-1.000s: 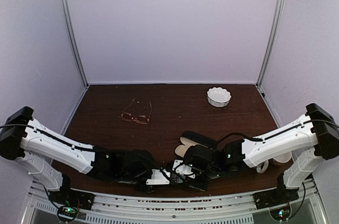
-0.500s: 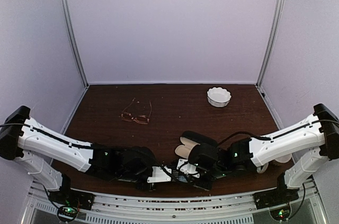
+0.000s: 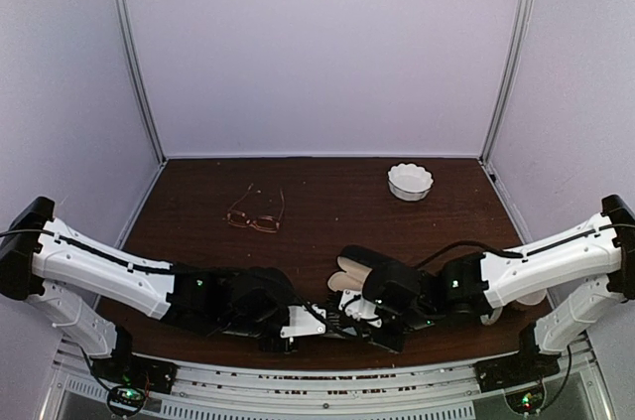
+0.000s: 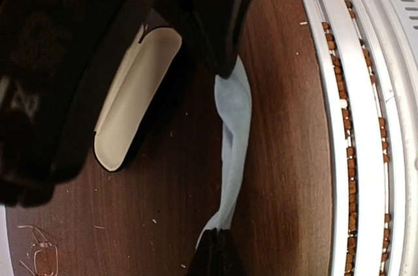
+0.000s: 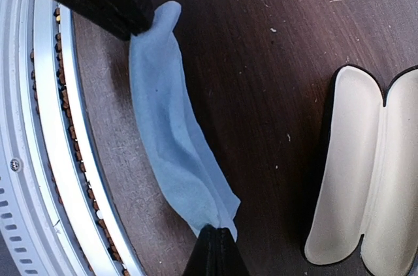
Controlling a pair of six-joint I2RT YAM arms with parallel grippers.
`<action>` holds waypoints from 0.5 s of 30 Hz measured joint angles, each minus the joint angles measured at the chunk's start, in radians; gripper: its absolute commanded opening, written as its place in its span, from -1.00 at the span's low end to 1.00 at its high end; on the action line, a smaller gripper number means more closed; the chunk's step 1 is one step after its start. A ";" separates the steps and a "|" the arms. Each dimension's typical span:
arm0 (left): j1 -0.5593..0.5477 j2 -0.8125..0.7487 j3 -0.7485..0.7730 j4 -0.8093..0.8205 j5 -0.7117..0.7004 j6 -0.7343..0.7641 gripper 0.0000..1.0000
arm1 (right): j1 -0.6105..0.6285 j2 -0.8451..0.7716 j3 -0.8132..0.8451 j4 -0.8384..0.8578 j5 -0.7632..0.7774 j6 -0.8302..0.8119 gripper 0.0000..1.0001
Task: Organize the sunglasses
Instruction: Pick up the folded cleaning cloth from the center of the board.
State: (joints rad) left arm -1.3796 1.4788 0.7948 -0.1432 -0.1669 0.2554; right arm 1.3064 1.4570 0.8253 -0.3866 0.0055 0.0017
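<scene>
The copper wire-frame sunglasses (image 3: 256, 217) lie unfolded at the back left of the brown table, far from both arms; the left wrist view catches them faintly (image 4: 39, 258). At the near edge, a light-blue cloth (image 4: 234, 132) (image 5: 173, 139) stretches between my two grippers. My left gripper (image 4: 219, 235) (image 3: 316, 327) is shut on one end of it. My right gripper (image 5: 216, 229) (image 3: 349, 321) is shut on the other end. An open black glasses case with cream lining (image 3: 359, 267) (image 4: 134, 96) (image 5: 366, 171) sits just behind the cloth, with nothing in it.
A white scalloped bowl (image 3: 410, 182) stands at the back right. A white object (image 3: 492, 316) is partly hidden under the right arm. The metal rail of the table's near edge (image 4: 353, 126) (image 5: 39, 126) runs right beside the cloth.
Both wrists have shifted a little to the right along the near edge, still holding the cloth between them. The sunglasses and bowl have not moved.
</scene>
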 measured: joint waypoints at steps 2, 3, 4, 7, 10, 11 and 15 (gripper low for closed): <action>0.010 0.000 0.005 0.002 0.009 -0.001 -1.00 | -0.004 -0.011 -0.002 -0.005 0.006 0.005 -1.00; 0.018 0.002 0.009 0.001 0.013 0.000 -1.00 | -0.006 -0.015 -0.004 -0.006 0.011 0.006 -1.00; 0.024 0.003 0.014 0.001 0.015 0.000 -1.00 | -0.008 -0.018 -0.007 -0.006 0.015 0.008 -1.00; 0.046 0.015 0.037 0.003 0.031 0.000 -1.00 | -0.016 -0.024 -0.014 -0.011 0.026 0.014 -1.00; 0.068 0.034 0.058 0.008 0.050 0.001 -1.00 | -0.027 -0.029 -0.015 -0.018 0.040 0.025 -1.00; 0.075 0.042 0.064 0.008 0.057 0.002 -1.00 | -0.032 -0.029 -0.015 -0.020 0.045 0.026 -1.00; 0.098 0.068 0.075 0.011 0.081 0.010 -1.00 | -0.050 -0.030 -0.015 -0.025 0.056 0.032 -1.00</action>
State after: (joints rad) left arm -1.2819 1.5471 0.8700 -0.1326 -0.0856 0.2649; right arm 1.2568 1.4269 0.8101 -0.4114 0.0616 0.0334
